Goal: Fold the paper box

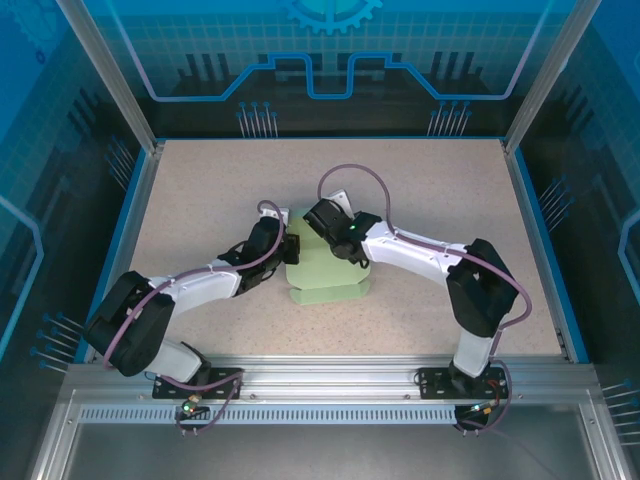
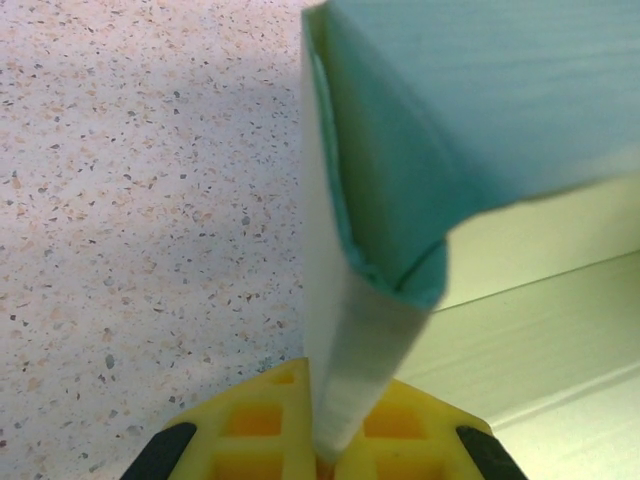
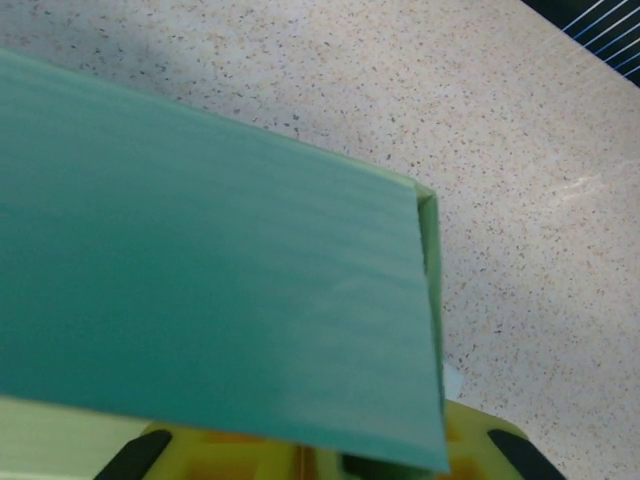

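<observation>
The paper box (image 1: 335, 282), pale mint-green card, lies partly folded in the middle of the table, with one panel raised. My left gripper (image 1: 290, 249) meets its left side. In the left wrist view the yellow fingers (image 2: 250, 425) are shut on a standing fold of card (image 2: 350, 340) that runs up between them. My right gripper (image 1: 322, 222) is at the box's far top edge. In the right wrist view a broad card panel (image 3: 200, 280) lies across its yellow fingers (image 3: 200, 455) and hides the jaw gap.
The speckled beige tabletop (image 1: 200, 190) has free room on every side of the box. A blue rim and glass walls (image 1: 120, 220) enclose the table. The right arm's cable (image 1: 350, 170) loops above the box.
</observation>
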`<control>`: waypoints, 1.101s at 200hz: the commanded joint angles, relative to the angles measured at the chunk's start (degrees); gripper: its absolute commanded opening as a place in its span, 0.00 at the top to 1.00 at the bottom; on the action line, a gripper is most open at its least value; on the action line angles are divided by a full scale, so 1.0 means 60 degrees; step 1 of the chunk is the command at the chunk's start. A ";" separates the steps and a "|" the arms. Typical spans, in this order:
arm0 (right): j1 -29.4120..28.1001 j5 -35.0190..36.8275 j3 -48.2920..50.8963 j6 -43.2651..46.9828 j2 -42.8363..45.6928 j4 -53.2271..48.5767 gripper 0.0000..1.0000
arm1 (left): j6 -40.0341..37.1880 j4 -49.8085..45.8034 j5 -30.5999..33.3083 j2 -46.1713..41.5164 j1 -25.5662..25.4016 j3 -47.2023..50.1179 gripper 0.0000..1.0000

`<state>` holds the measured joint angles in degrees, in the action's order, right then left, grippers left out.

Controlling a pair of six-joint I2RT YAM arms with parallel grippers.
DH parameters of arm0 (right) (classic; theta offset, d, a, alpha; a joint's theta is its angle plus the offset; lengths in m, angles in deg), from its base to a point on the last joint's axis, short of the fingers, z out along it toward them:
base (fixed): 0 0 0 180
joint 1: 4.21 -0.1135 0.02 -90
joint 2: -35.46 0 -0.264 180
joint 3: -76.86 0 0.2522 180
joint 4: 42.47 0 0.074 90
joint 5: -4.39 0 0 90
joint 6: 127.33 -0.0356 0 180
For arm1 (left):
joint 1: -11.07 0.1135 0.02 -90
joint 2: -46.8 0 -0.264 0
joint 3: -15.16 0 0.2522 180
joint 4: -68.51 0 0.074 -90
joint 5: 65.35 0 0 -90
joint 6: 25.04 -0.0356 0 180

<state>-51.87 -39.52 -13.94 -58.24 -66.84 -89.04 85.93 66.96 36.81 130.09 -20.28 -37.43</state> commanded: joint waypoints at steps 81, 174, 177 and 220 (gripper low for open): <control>0.0215 -0.2831 0.0534 0.0613 0.1767 0.0339 0.41 | -0.0212 -0.0738 0.0411 0.0137 -0.0009 -0.0601 0.96; 0.1576 -0.6349 0.1111 0.1477 0.4062 0.0875 0.32 | -0.0489 -0.2433 -0.0225 0.0156 0.0589 -0.1084 0.96; 0.1661 -0.6399 0.1130 0.1510 0.4091 0.0860 0.32 | -0.0505 -0.2533 -0.0249 0.0154 0.0618 -0.1107 0.96; 0.2519 -0.7499 0.1519 0.1575 0.4283 0.0862 0.32 | -0.0952 -0.4080 -0.0821 0.0072 0.0894 -0.1700 0.95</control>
<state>-39.08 -78.25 -6.68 -50.26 -41.99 -84.17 82.96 50.72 35.91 130.42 -15.97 -43.79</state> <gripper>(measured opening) 0.680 0.073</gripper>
